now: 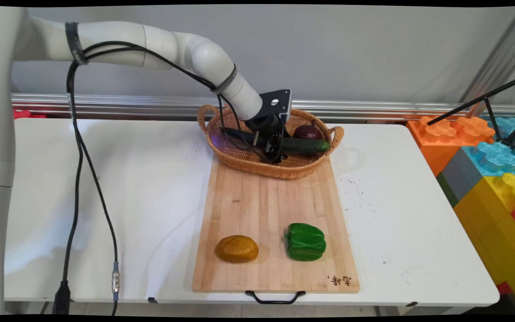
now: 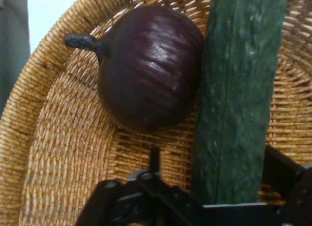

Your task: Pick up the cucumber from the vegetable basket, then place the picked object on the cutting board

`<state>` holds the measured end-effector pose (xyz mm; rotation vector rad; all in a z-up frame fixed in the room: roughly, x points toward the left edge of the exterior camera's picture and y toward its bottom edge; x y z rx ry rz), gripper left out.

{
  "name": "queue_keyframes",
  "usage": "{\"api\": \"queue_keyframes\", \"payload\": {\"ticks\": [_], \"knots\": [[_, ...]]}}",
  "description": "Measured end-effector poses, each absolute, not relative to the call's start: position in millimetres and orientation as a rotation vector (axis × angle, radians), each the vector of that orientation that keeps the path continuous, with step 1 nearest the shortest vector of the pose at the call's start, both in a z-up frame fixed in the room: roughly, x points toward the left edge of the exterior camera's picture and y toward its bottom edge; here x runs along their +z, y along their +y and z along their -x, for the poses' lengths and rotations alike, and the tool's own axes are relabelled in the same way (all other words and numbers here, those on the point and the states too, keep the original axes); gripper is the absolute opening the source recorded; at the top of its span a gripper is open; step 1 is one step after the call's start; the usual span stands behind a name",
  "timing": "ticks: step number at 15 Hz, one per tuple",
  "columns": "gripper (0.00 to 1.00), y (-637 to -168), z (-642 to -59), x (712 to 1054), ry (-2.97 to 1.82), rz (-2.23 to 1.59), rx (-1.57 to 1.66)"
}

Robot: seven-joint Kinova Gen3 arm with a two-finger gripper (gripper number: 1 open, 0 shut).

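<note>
Two jaws clamped on cucumber (image 2: pixel 239 94) inside wicker basket (image 1: pixel 239 161), frame upper centre; purple onion (image 2: pixel 148 65) touching cucumber.

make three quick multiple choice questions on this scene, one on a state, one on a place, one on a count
1. In the woven wicker basket, the round dark purple onion and the long green cucumber are: A apart, B touching side by side, C stacked.
2. The green bell pepper lies: A on the wooden cutting board, B in the basket, C on the floor.
3. Foods on the board's near end: A one, B four, C two.

Answers: 1 B, the hand view shows the onion against the cucumber's side. 2 A, it rests on the board. 3 C, only the pepper and a yellow-brown potato lie there.
</note>
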<state>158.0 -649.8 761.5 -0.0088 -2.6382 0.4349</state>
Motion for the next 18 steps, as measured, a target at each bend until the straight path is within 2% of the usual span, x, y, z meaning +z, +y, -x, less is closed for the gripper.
{"api": "queue_keyframes", "payload": {"ticks": [5,10,18], "knots": [[0.00,-650,-158,761,-2.644,0.027,0.448],[0.00,-642,-164,781,-2.651,0.026,0.471],[0.00,-603,-173,867,-2.680,-0.029,0.564]]}}
